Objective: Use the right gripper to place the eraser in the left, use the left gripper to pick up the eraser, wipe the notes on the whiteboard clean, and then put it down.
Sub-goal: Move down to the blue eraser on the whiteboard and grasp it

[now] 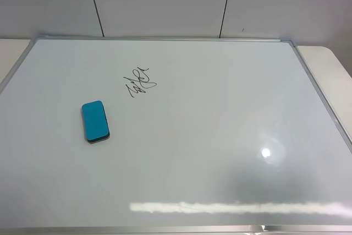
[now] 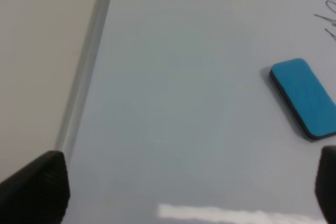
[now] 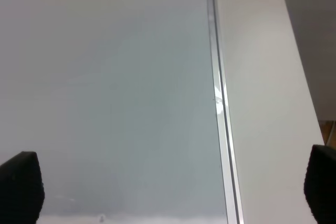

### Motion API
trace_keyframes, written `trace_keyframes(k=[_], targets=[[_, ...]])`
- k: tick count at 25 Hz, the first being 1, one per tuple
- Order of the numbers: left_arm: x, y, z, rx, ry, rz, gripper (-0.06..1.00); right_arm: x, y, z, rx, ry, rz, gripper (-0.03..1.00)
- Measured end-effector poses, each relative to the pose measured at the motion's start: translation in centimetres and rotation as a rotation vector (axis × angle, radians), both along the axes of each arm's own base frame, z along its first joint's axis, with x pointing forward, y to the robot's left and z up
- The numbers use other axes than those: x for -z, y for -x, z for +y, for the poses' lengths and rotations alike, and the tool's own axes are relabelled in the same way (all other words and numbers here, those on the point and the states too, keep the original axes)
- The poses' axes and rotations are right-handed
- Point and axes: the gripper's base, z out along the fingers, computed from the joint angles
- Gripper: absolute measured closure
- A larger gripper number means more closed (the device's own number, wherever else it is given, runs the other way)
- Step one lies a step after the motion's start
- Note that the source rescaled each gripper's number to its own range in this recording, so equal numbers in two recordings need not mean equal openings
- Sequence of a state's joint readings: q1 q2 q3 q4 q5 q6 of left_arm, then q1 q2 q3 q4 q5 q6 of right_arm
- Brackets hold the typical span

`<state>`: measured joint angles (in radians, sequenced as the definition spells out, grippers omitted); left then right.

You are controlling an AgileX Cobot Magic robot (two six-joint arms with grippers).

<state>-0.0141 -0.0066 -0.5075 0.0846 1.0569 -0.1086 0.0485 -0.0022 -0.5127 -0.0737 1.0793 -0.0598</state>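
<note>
Since my left gripper [image 2: 181, 192] hangs with its fingers spread wide and nothing between them, the pickup falls to it. Nearest ahead is only bare whiteboard [image 2: 173, 103], with the frame [image 2: 84, 77] just outboard. The eraser [image 2: 304, 95] lies flat farther ahead and off to the inboard side, so I judge I must reach forward and inward. Its long axis runs slantwise to my finger line (a wrist turn looks needed to close across the narrow sides). Beyond the eraser, near but apart, sit the notes [image 1: 140, 82]. Farthest off, my right gripper [image 3: 169, 187] is likewise spread and empty, well apart from the eraser.
</note>
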Motion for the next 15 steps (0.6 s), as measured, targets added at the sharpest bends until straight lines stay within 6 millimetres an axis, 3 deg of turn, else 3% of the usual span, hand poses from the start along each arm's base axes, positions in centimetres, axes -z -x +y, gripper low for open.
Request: trace_keyframes(k=[15], targets=[[0.00,0.00,0.00,0.000,0.000,0.000,0.06,0.00,0.00,0.02,0.006,-0.001,0.000,-0.03]])
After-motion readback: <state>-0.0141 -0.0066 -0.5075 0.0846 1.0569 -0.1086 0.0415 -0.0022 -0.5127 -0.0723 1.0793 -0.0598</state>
